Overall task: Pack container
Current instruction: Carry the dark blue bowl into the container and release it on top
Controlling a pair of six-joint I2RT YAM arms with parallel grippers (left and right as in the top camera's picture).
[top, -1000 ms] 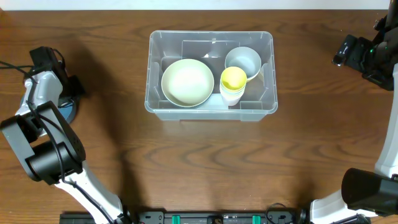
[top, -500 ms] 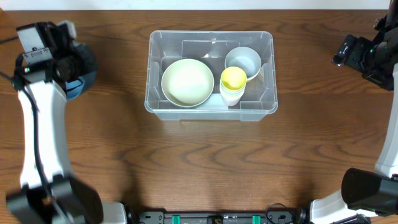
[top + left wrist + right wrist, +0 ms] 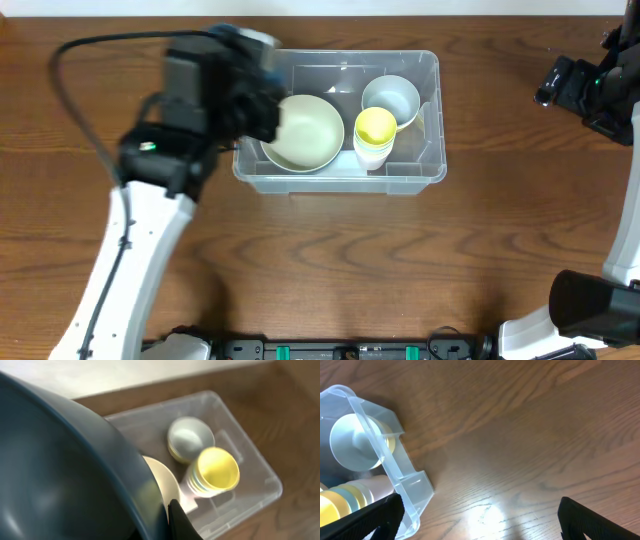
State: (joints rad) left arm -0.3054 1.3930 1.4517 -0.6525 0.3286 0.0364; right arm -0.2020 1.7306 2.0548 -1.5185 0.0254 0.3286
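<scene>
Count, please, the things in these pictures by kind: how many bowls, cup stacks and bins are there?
bowls: 3 (cream bowl and small pale bowl inside the container; dark blue bowl close to the left wrist camera)
stack of cups: 1, yellow on top
container: 1
total: 5

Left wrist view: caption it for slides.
Dark blue bowl held over the clear container holding cream bowl, pale bowl and yellow cups.

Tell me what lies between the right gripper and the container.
Nothing but bare table. The right wrist view shows the right gripper, open, with plain wood running up to the container corner; the overhead view agrees.
</scene>
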